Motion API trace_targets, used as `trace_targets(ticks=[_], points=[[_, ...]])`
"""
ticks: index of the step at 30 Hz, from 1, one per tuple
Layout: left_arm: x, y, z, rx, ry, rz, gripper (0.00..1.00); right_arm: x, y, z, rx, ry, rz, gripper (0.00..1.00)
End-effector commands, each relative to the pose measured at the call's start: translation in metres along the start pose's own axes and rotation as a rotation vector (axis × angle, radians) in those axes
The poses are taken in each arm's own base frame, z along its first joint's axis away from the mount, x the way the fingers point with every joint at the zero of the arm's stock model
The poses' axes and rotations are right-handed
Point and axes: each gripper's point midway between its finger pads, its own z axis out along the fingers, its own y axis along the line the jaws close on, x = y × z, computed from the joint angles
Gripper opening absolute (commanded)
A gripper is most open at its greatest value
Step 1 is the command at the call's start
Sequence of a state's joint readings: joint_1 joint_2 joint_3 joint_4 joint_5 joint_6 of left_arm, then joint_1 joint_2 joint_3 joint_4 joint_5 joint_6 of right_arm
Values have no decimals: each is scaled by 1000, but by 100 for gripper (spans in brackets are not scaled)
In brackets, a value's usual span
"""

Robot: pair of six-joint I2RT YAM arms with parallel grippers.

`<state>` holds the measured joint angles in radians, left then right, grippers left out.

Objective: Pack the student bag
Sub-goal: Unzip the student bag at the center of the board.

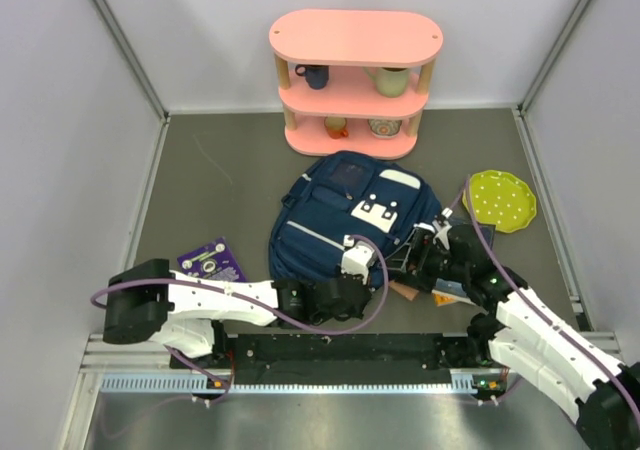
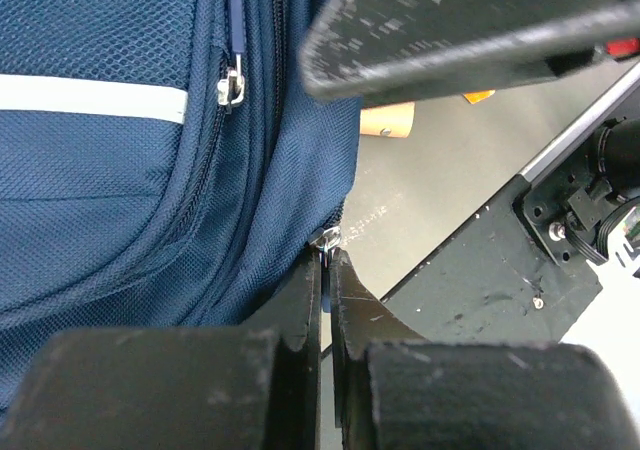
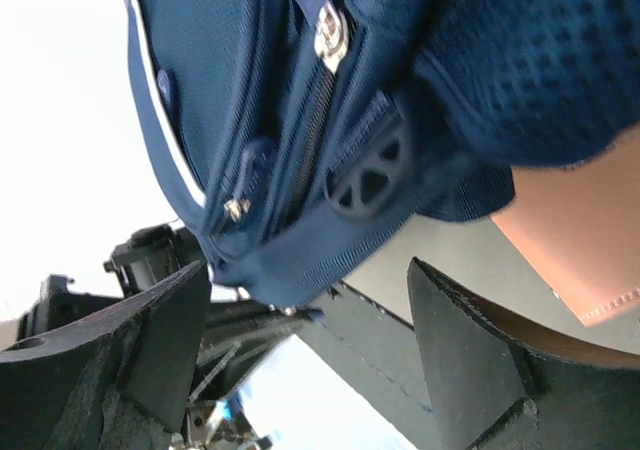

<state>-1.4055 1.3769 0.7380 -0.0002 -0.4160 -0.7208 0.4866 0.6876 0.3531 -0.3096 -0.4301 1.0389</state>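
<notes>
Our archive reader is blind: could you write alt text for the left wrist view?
The left gripper, its black fingers pressed together, pinches a small silver zipper pull at the edge of a navy-blue mesh fabric backpack with a white stripe. Grey tabletop lies beyond.

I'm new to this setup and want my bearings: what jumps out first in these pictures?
A big navy backpack lies in the middle, in front of a pink shelf at the back. The left gripper is pinched shut on a metal zipper pull at the backpack's near edge, while the right gripper hangs open beside it. A lime dotted plate sits off to the right.
</notes>
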Motion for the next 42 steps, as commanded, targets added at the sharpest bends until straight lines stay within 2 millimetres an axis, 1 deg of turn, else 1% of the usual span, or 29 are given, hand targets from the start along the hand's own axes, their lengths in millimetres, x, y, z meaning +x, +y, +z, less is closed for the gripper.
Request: trace_targets(ticks=[1, 4, 7, 8, 9, 10, 12, 13, 14, 15, 17, 18, 19, 20, 21, 23, 24, 26, 29, 30, 31, 33, 34, 35, 36, 38, 39, 41, 42], points=[[-40, -43, -2, 134, -94, -36, 0, -22, 30, 10, -98, -76, 6, 76], [-39, -46, -2, 147, -85, -30, 0, -29, 31, 19, -89, -77, 0, 63], [-35, -44, -2, 143, -77, -26, 0, -34, 31, 27, -81, -79, -21, 32], [-35, -41, -3, 137, -76, -28, 0, -36, 29, 27, -61, -81, -30, 11], [-33, -39, -4, 130, -72, -28, 0, -40, 30, 28, -48, -91, -59, 1], [-33, -35, -4, 109, -76, -29, 0, -46, 27, 28, -22, -117, -73, 0], [-25, -22, -7, 66, -53, -26, 0, -57, 31, 26, 2, -142, -134, 0], [-24, -16, -8, 44, -53, -27, 0, -63, 27, 27, 39, -160, -154, 0], [-15, -4, -13, 7, -26, -27, 0, -71, 25, 26, 65, -176, -173, 0], [-12, 3, -15, -12, -19, -28, 0, -77, 26, 21, 92, -182, -216, 0], [-1, 24, -23, -78, 2, -40, 0, -92, 19, 16, 128, -216, -231, 0], [3, 31, -26, -101, 10, -45, 0, -98, 19, 13, 134, -229, -242, 0], [12, 43, -29, -133, 22, -45, 0, -100, 13, 10, 155, -231, -267, 0], [12, 51, -34, -157, 14, -71, 0, -103, 11, 8, 164, -235, -284, 0], [20, 62, -38, -192, 34, -67, 0, -112, 10, 3, 174, -251, -317, 0], [32, 79, -46, -235, 47, -101, 0, -114, 4, 0, 204, -240, -344, 0], [40, 87, -50, -260, 67, -98, 0, -119, 6, -2, 207, -239, -387, 0], [50, 97, -56, -283, 81, -135, 0, -121, 2, -1, 235, -220, -409, 0], [68, 113, -66, -334, 137, -161, 0, -132, 5, -3, 259, -226, -469, 0], [71, 111, -69, -326, 150, -163, 0, -135, 7, -1, 264, -214, -502, 0], [74, 104, -73, -290, 154, -150, 0, -137, 12, 5, 246, -169, -539, 0], [71, 91, -74, -249, 148, -130, 0, -134, 18, 11, 221, -130, -550, 0], [73, 84, -75, -228, 155, -109, 0, -133, 16, 13, 234, -115, -563, 0], [71, 74, -74, -214, 159, -86, 0, -131, 13, 18, 253, -90, -579, 0], [71, 69, -74, -205, 164, -70, 0, -123, 22, 23, 242, -68, -625, 0], [70, 48, -74, -172, 169, -23, 0, -116, 21, 31, 269, -22, -681, 0], [69, 40, -73, -160, 170, -8, 0, -110, 32, 36, 258, -5, -719, 0], [70, 19, -73, -132, 171, 17, 0, -112, 32, 40, 283, 8, -749, 0], [71, 13, -73, -126, 172, 16, 0, -117, 35, 44, 290, 3, -745, 0]])
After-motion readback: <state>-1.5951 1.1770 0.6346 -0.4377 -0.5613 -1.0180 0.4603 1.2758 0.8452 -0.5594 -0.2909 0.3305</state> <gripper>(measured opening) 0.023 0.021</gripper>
